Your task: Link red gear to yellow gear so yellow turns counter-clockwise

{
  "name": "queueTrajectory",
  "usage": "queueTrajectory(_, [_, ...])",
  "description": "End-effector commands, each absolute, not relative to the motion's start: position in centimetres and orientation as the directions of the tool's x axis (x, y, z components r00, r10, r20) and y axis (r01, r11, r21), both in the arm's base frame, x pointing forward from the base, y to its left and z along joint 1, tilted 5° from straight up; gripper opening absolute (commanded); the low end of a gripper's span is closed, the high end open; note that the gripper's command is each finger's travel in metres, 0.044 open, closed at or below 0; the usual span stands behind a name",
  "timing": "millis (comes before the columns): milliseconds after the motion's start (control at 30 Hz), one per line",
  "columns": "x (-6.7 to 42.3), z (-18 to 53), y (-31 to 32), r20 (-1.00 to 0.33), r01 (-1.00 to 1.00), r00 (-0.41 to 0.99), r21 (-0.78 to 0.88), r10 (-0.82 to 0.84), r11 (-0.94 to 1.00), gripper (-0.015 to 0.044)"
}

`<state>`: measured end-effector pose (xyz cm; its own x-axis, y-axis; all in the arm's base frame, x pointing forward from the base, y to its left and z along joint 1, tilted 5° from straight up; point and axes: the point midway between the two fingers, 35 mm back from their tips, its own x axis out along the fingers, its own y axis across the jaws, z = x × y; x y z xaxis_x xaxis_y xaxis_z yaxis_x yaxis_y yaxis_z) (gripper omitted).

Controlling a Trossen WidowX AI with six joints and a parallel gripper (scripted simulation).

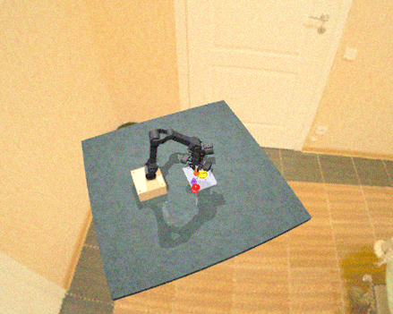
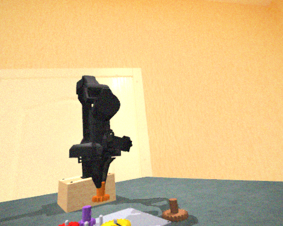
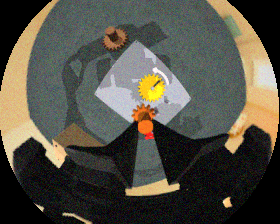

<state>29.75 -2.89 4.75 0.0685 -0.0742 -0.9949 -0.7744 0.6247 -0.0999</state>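
Orange gear clamped in your claw, held up off the board

Nearest you in the exterior view is the red gear (image 1: 195, 188) (image 2: 70, 223) (image 3: 149, 135), low in the frame at 7 o'clock. The purple gear (image 1: 193, 181) (image 2: 87, 214) stands just beside it toward 2 o'clock, its handle upright; you cannot tell whether it sits flat. The yellow gear (image 1: 203, 174) (image 2: 120, 222) (image 3: 150, 88) is at 4 o'clock from the purple one, on the grey board (image 1: 209, 183) (image 2: 130, 211) (image 3: 112, 95). A bare peg (image 2: 100, 219) shows between them.

The brown gear (image 2: 175, 214) (image 3: 115, 39) stands on the table (image 1: 149, 269) (image 2: 241, 198), off the board, at 3 o'clock from the yellow gear.

Farther back, your claw (image 1: 196, 168) (image 2: 102, 184) (image 3: 144, 122) grips the orange gear (image 1: 195, 172) (image 2: 100, 198) (image 3: 144, 113) by its handle, at 11 o'clock from the yellow gear.

Behind it is the wooden block (image 1: 150, 188) (image 2: 72, 195) (image 3: 77, 135), toward 9 o'clock, then the pale door (image 1: 249, 53) (image 2: 45, 120).
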Motion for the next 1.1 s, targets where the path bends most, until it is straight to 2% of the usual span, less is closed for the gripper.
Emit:
queueTrajectory(0, [29.7,4.3,-3.0,-0.995,-0.822,0.066,-0.098,-0.077,0.561,0.0000])
queueTrajectory(200, [29.7,3.4,-3.1,-0.995,-0.886,0.066,-0.094,-0.077,0.454,0.0000])
queueTrajectory(400, [29.8,2.5,-3.2,-0.995,-0.891,0.066,-0.093,-0.077,0.445,0.0000])
queueTrajectory(1067, [30.0,-0.3,-3.4,-0.995,-0.627,0.065,-0.101,-0.078,0.772,0.0000])
